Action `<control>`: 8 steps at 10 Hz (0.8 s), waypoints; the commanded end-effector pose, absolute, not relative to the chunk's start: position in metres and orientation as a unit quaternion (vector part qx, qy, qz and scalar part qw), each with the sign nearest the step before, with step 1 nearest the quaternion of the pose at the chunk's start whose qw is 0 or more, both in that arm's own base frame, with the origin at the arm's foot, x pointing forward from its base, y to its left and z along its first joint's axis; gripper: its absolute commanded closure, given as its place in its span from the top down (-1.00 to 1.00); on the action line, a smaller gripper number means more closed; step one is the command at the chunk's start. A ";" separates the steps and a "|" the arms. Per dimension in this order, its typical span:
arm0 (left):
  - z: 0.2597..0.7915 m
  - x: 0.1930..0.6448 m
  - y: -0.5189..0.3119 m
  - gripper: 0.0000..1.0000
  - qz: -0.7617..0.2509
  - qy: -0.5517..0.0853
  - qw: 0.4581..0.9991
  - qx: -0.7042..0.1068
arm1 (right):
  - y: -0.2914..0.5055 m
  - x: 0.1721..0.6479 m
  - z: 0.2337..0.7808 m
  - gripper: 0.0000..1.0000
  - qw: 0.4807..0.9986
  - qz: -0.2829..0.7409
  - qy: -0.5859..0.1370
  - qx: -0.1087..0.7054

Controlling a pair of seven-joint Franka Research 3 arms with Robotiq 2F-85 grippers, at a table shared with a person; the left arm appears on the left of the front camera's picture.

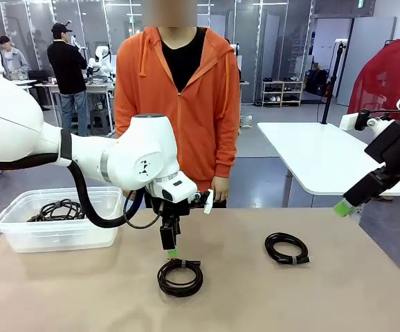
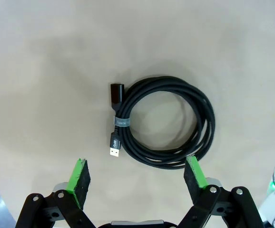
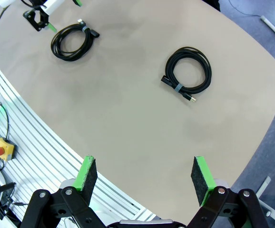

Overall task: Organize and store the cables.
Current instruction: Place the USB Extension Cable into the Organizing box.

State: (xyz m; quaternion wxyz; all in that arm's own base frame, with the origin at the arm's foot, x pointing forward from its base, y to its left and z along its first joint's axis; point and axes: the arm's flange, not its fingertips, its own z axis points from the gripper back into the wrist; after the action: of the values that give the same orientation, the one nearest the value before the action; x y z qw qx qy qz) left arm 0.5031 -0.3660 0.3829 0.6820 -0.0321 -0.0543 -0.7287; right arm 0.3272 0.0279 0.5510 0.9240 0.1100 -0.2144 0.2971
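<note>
While my left hand (image 1: 172,250) hangs wide open and empty just above the near cable (image 1: 164,278), I should drop straight down astride the coil's rim and pinch the bundle before carrying it to the bin (image 1: 55,238). My left wrist view shows its band (image 2: 122,122) and plugs (image 2: 115,92). My right wrist view, past the open, empty right hand (image 3: 144,173), shows the far cable (image 3: 206,71) well apart on the bench (image 3: 128,123).

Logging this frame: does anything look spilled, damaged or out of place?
Nothing stands out. Two banded coils lie flat on the table, more in the bin; the left hand is open above one.
</note>
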 end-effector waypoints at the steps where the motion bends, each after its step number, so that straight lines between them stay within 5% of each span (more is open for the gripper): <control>1: 0.373 0.517 -0.370 1.00 -0.727 -0.061 0.683 -0.032 | 0.029 0.328 0.553 1.00 0.925 0.298 -0.210 0.107; 8: 0.329 0.542 -0.386 1.00 -0.704 -0.060 0.707 -0.036 | 0.029 0.328 0.553 1.00 0.925 0.298 -0.210 0.107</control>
State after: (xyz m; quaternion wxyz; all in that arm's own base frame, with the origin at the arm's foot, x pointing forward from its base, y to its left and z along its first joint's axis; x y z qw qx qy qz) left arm 0.5374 -0.3790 0.3298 0.7040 -0.0402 -0.0519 -0.7072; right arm 0.3272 0.0279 0.5510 0.9240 0.1100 -0.2143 0.2971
